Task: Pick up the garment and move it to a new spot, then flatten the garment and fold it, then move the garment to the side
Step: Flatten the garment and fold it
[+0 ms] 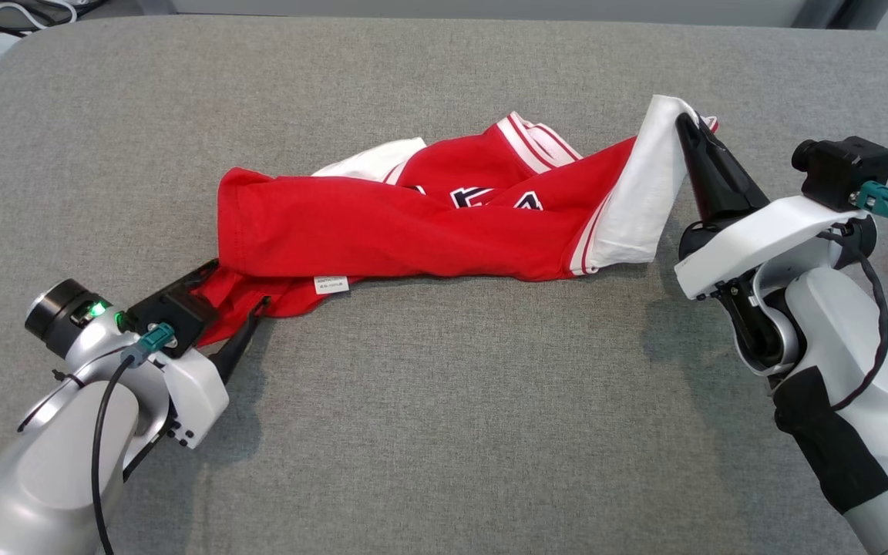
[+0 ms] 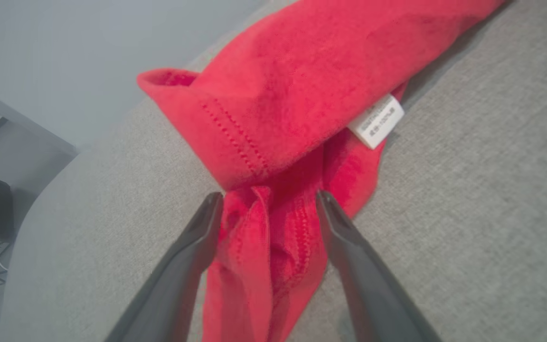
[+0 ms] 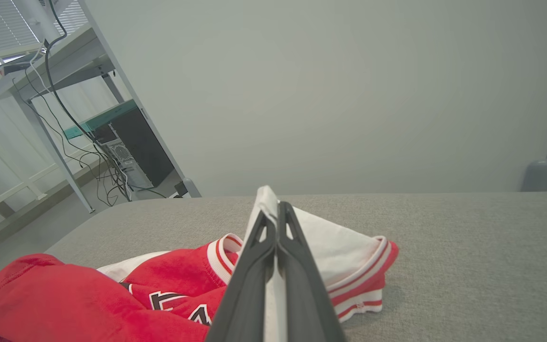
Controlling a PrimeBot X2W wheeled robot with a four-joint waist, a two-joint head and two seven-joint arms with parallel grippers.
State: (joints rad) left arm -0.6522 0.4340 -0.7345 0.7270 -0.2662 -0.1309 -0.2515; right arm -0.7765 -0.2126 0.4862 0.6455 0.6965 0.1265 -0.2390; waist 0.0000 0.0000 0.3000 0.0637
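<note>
My left gripper [image 2: 269, 194] is hanging open astride the bunched red end of the shirt [image 1: 382, 223] near the tabletop's [image 1: 444, 401] left edge — my right gripper [image 1: 689, 127] is clamping its white sleeve [image 1: 640, 200], cloth running crosswise between them.

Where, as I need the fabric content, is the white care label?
Head view: the care label sits on the garment's near edge, left of centre, beside the open left gripper.

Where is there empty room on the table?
Biggest bare patch: the near table, between the left arm and right arm, in front of the shirt. A second strip lies behind the shirt, up to the far edge. Crowded: the middle band, where shirt and jaws are.
</note>
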